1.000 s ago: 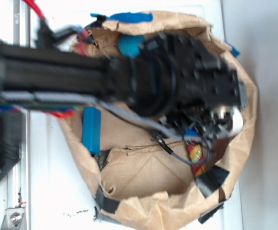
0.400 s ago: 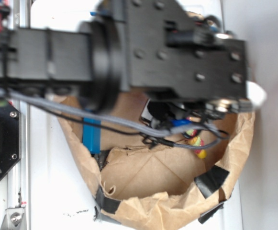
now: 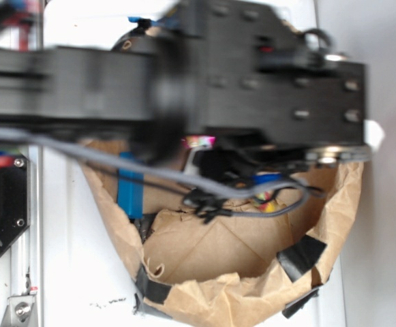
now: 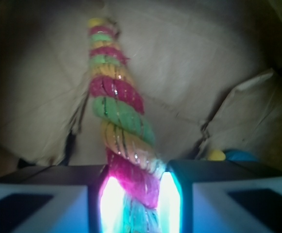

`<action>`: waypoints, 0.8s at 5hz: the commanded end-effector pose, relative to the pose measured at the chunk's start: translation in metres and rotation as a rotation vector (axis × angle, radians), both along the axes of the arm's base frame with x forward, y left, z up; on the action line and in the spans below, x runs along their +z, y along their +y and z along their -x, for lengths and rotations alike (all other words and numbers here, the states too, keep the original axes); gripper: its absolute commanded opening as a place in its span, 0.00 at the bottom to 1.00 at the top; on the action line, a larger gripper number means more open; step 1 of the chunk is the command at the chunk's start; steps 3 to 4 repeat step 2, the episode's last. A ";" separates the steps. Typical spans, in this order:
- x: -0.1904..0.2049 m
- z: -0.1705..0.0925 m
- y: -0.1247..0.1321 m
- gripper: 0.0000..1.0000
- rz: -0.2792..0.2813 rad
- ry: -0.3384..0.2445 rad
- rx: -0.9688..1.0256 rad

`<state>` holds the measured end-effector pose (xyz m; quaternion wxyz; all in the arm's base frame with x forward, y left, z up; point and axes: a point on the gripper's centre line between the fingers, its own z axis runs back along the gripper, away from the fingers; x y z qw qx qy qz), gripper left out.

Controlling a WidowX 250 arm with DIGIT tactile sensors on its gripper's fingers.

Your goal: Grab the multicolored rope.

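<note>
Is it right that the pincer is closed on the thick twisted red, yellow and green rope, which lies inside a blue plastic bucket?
Not quite. The pincer is closed on the thick twisted red, yellow and green rope, but the container is a brown paper bag, not a blue plastic bucket. The exterior view shows this.

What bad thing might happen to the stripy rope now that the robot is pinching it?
The gripper pinches the multicolored rope near one end only, so the long hanging part may swing or slip out. The wrinkled paper bag rises close around it, so the rope might catch on its rim. The grey cable hangs nearby and might snag too.
</note>
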<state>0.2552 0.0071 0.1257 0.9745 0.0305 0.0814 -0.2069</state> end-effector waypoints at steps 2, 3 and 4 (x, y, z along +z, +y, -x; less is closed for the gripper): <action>0.036 -0.010 -0.004 0.00 0.063 -0.193 0.028; 0.036 -0.010 -0.004 0.00 0.063 -0.193 0.028; 0.036 -0.010 -0.004 0.00 0.063 -0.193 0.028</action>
